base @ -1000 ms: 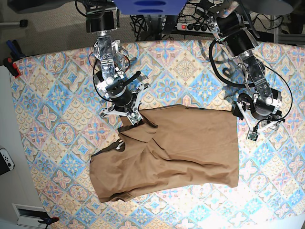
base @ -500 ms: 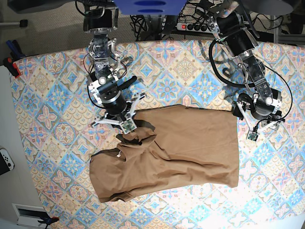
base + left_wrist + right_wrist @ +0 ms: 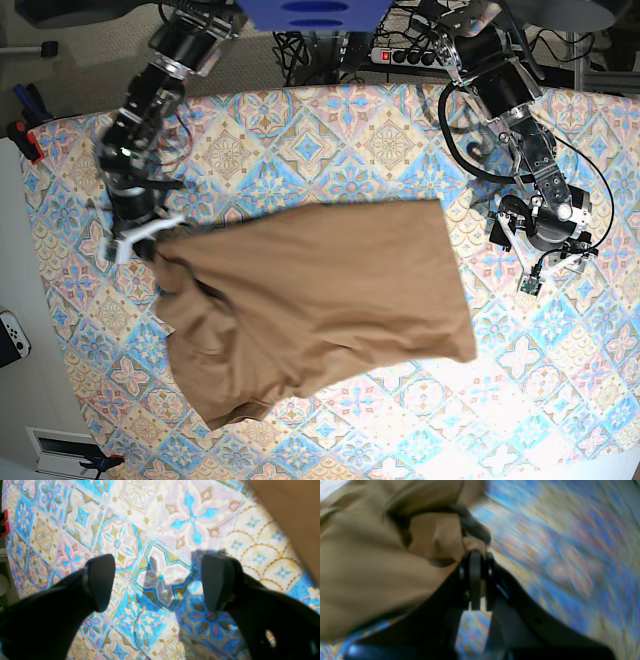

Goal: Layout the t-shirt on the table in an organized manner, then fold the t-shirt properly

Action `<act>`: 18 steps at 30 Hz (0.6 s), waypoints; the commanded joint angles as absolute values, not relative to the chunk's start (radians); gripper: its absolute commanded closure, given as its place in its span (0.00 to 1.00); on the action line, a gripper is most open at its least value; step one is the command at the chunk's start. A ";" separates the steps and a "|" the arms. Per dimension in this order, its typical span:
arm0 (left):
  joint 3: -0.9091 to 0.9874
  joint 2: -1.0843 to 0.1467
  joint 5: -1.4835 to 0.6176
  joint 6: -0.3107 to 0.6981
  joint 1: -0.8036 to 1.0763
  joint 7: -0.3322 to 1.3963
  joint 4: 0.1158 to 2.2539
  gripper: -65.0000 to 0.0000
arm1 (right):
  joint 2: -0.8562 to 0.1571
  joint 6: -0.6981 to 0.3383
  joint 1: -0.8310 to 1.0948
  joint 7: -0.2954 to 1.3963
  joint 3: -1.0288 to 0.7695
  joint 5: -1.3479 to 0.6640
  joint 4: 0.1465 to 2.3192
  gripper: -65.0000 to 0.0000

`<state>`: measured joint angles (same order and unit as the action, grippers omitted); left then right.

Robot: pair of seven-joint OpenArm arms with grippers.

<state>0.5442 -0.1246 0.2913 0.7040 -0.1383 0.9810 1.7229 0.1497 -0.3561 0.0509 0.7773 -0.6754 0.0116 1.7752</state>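
At table left: we see the right gripper [image 3: 150,243] clenched on a bunched edge of the t-shirt [image 3: 310,300].
Shirt place: mid table [image 3: 400,140], crumpled at left.
Left gripper [image 3: 157,580]: fingers released, over bare cloth right of the shirt, holding nothing.
Risk: one-point pull could bunch or slip the fabric.
Count: we count one shirt, two grippers.
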 commanded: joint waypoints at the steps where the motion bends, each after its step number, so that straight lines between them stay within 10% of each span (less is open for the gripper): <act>1: 0.544 -0.133 0.289 0.698 -0.157 0.967 1.739 0.20 | 0.150 -0.369 0.031 0.760 -0.677 -0.030 1.791 1.00; 18: 0.456 -0.002 0.216 0.698 0.084 0.969 2.009 0.19 | 0.148 -0.371 0.036 0.773 -0.648 -0.042 1.719 1.00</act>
